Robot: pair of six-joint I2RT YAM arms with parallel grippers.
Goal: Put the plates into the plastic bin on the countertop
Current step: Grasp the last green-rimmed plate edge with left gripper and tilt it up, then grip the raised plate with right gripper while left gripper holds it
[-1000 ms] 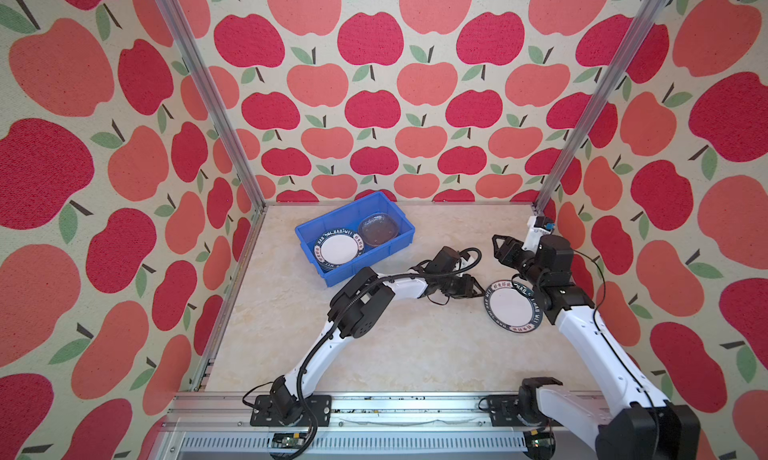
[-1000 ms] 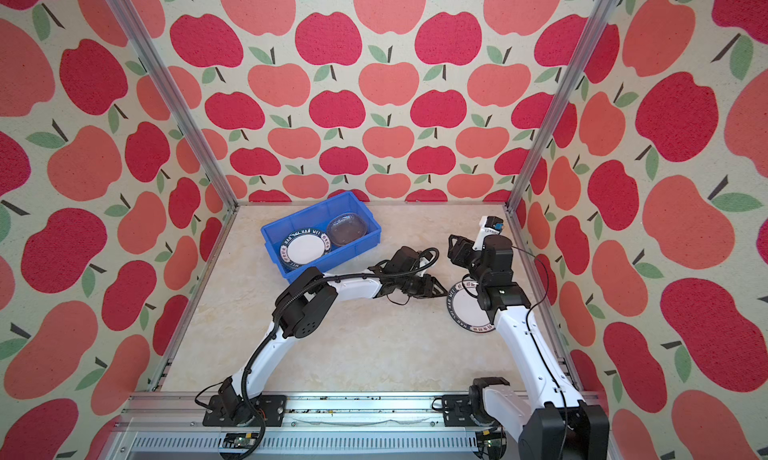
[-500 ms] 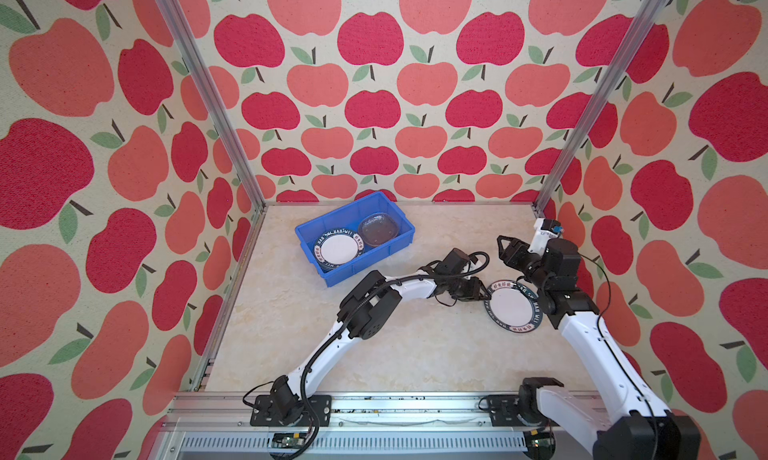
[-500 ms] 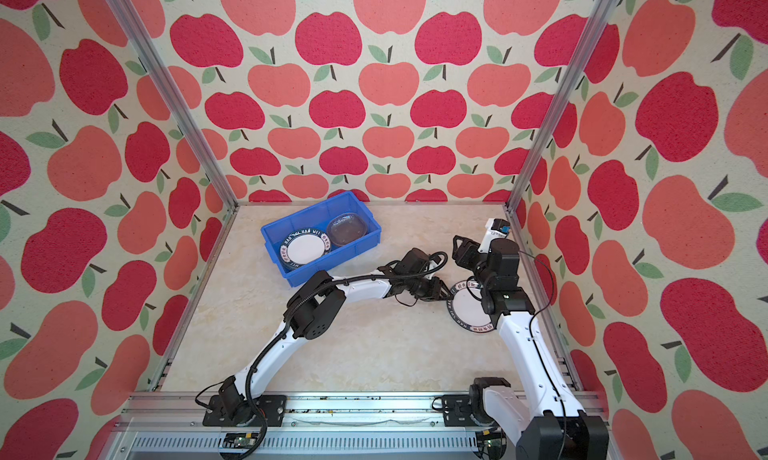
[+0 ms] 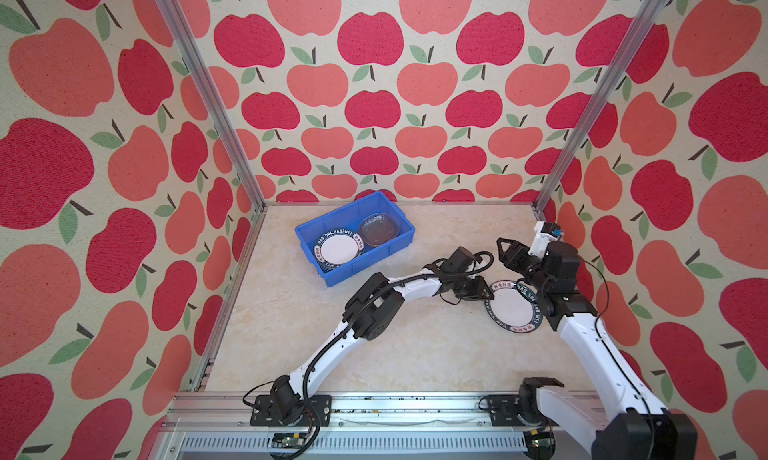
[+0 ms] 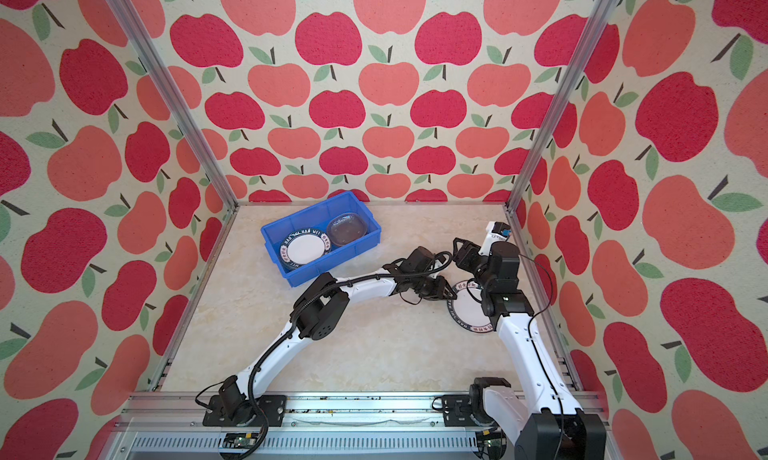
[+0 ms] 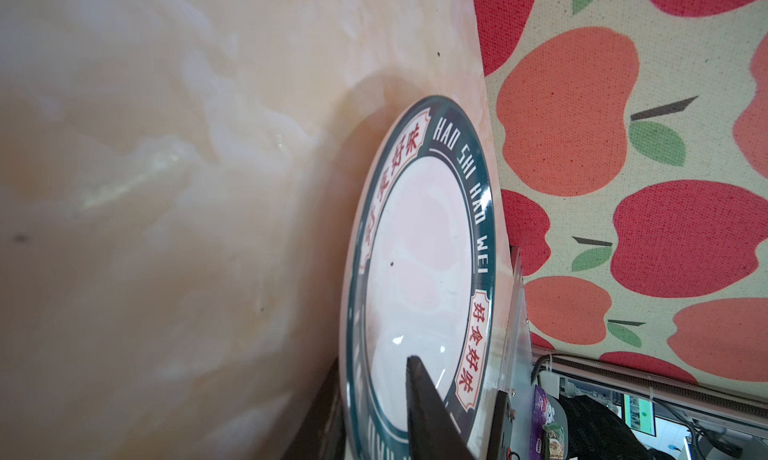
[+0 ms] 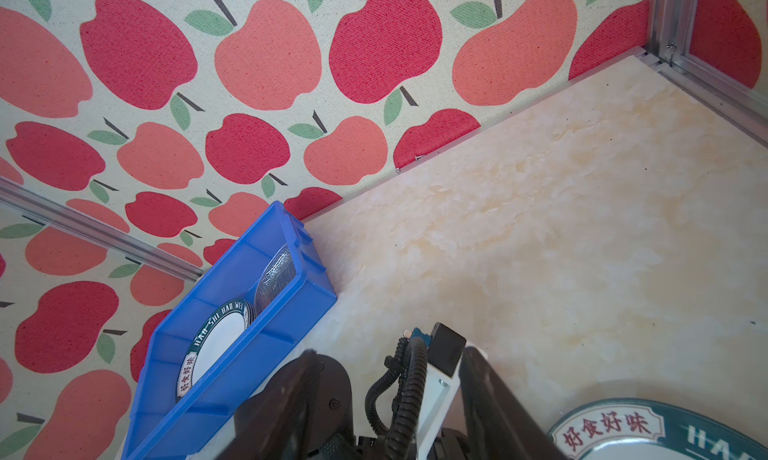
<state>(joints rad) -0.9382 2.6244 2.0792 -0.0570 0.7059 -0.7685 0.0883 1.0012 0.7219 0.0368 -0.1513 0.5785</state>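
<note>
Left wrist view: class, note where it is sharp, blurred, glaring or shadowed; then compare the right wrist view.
Left wrist view: lettered plate sharp at its rim, near countertop blurred, small glints on the plate's white centre, soft shadow beside it. Right wrist view: blue bin crisp, right gripper jaws nearest the lens blurred.

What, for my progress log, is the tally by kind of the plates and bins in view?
Round white lettered-rim plates: 2 showing, the bin plate and the countertop plate
Clear glass plate: 1 showing
Blue bin: 1
Total: 4; any plates stacked underneath cannot be counted.
</note>
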